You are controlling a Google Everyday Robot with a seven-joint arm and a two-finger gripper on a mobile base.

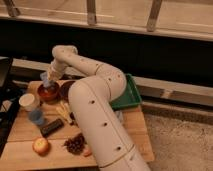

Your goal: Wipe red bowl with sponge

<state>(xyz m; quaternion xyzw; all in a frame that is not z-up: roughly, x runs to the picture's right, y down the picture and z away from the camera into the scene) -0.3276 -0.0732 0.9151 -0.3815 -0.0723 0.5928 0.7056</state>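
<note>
Wiping looking underway, not finished: arm [100, 105] reaching across table [20, 150], gripper [48, 80] hovering just above red bowl [49, 93] at table's far left. Sponge not discernible; bowl contents unclear. Green tray [131, 95] sitting right of bowl, contents hidden. White cup [29, 101] standing just left of bowl.

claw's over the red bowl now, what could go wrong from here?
1. The claw hangs right above the red bowl near the table's back edge; pressing off-centre might tip or slide it.
2. The white cup stands close beside the bowl; a wide wiping sweep could knock it.
</note>
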